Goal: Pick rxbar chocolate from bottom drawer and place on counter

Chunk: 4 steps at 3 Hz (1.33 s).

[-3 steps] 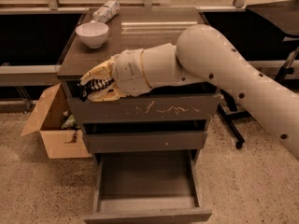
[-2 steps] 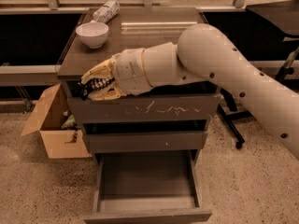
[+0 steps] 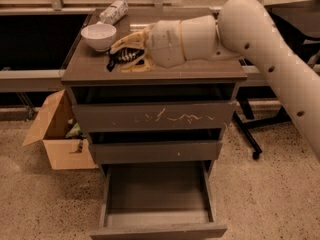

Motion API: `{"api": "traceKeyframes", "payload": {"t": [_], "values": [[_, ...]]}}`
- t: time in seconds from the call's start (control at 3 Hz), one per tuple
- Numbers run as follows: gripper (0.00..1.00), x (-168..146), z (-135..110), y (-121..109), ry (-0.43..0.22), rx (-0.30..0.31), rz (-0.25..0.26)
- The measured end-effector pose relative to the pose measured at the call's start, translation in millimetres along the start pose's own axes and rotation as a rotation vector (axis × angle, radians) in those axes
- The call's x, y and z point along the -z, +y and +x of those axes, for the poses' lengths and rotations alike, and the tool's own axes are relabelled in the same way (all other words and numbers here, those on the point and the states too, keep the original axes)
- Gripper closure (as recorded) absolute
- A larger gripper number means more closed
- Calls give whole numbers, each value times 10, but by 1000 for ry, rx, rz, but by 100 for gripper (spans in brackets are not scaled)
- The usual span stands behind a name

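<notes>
We see the gripper low over the left half of the counter, its yellowish fingers closed around the rxbar chocolate. The black wrapper pokes out toward the left, close to the counter's near edge. We cannot tell if the bar touches the surface. The white bowl stands just beyond the fingertips to the far left. A white-and-grey packet lies at the far left edge behind it.

The arm comes in from the right and lies across the counter's far right part. Glossy brown surface shows along the near right edge.

Below, the scratched top drawer and middle drawer are closed. The bottom drawer is pulled out toward us over the speckled floor. An open cardboard box sits left of the cabinet, and a chair base stands to the right.
</notes>
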State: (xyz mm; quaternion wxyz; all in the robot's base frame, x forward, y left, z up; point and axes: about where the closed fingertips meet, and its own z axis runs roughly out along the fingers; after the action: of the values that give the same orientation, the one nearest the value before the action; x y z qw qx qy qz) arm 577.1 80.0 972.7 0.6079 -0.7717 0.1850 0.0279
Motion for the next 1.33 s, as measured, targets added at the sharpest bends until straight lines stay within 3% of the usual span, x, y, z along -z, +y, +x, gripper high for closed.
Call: {"api": "traceKeyframes", "payload": {"t": [0.33, 0.67, 1.0, 1.33], "values": [[100, 290, 665, -302, 28, -50, 83], [100, 472, 1066, -449, 62, -83, 133], [100, 472, 1067, -450, 62, -83, 133], [100, 497, 1204, -566, 45, -100, 177]]}}
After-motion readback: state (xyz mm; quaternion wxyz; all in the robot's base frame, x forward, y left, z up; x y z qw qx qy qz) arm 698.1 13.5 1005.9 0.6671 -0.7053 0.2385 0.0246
